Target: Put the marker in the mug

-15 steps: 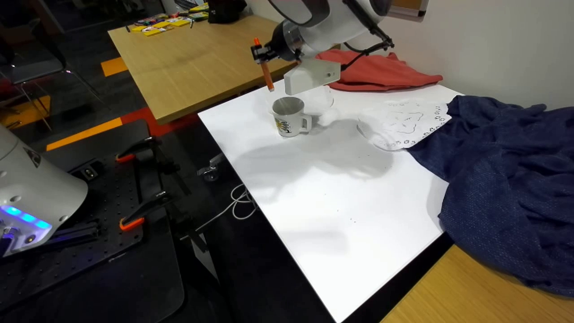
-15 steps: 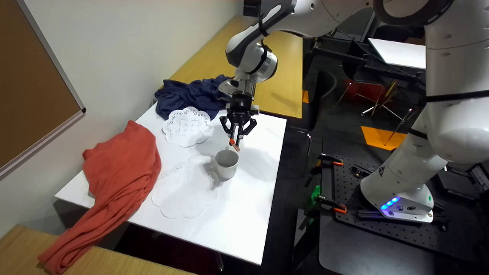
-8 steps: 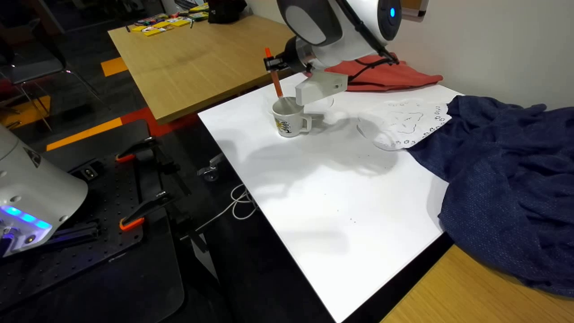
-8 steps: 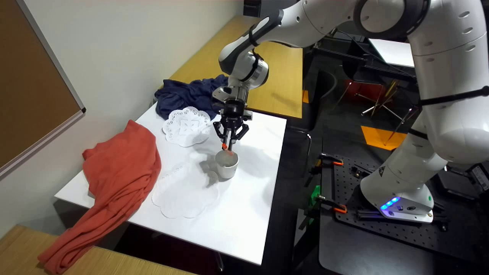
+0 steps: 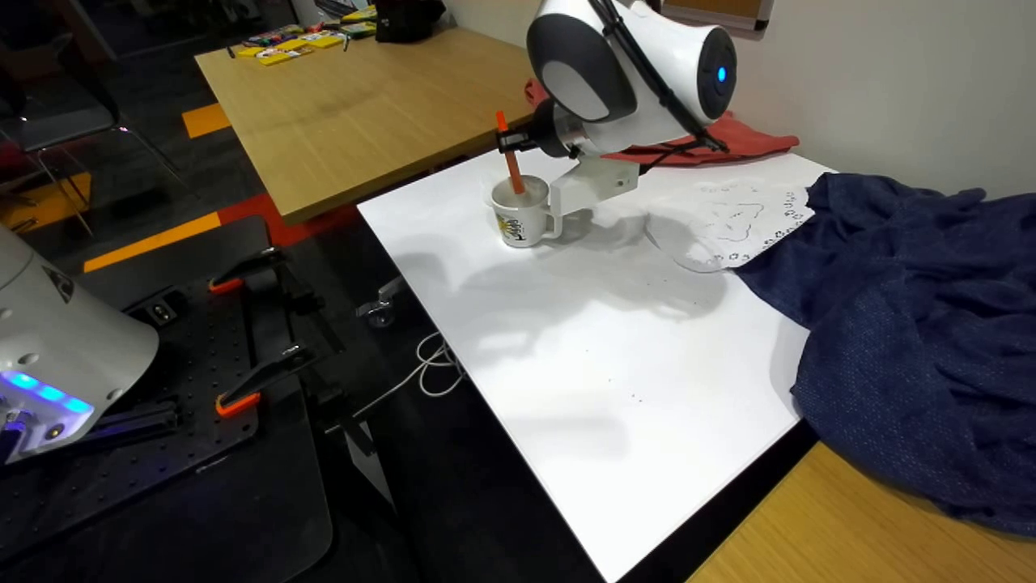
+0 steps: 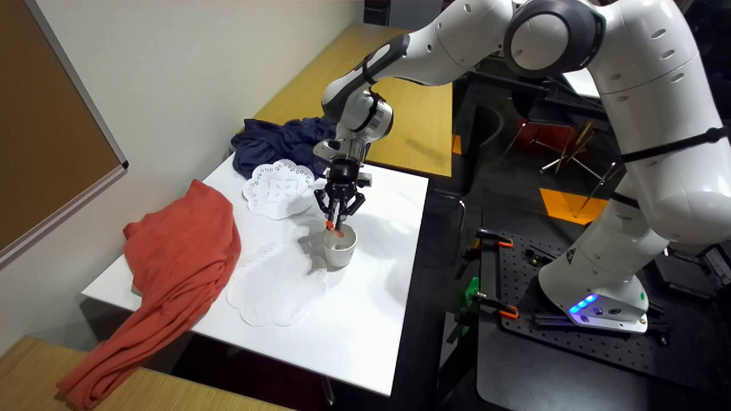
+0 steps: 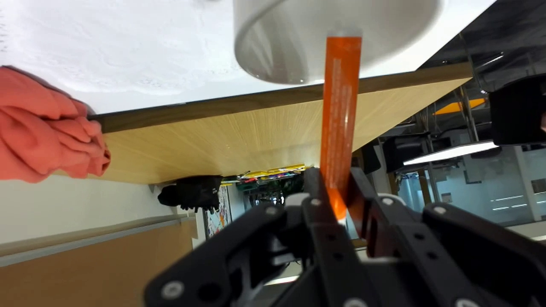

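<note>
While marker (image 7: 340,115) aslant, mug (image 5: 528,219) print (image 5: 511,230) unreadable.

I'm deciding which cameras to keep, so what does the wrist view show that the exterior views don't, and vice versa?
Only the wrist view: in the background, pale blue panes and a blurred panel with coloured marks.

Only the exterior views: in both, the blue cloth and the robot base; in an exterior view, the handle and printed picture of the mug.

Shared by all: the gripper closed on the marker, the mug, the red cloth, the white table and the cork board.
</note>
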Controlling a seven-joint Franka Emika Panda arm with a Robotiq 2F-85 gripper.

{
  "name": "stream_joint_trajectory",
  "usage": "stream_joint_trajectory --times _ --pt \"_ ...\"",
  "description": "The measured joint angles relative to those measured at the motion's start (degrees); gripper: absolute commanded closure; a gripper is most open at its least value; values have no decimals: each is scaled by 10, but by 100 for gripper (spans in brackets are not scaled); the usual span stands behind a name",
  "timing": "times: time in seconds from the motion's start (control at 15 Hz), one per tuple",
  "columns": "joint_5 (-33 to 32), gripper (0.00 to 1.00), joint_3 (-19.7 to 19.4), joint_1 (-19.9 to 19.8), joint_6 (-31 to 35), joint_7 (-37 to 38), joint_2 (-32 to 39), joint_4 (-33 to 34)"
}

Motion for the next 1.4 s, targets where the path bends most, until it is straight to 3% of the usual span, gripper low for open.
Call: stream_joint_trajectory --times 0.07,0.13,0.2,0.27,0.8,1.4 --pt "0 95 0 -2 0 0 6 5" --pt "0 87 0 -4 0 2 12 9" --pt "0 56 -1 -5 0 7 18 13" --pt "0 56 -1 -7 0 13 22 15" --pt "0 0 -1 -11 0 26 27 18" --pt "0 0 2 -1 0 25 -53 -30"
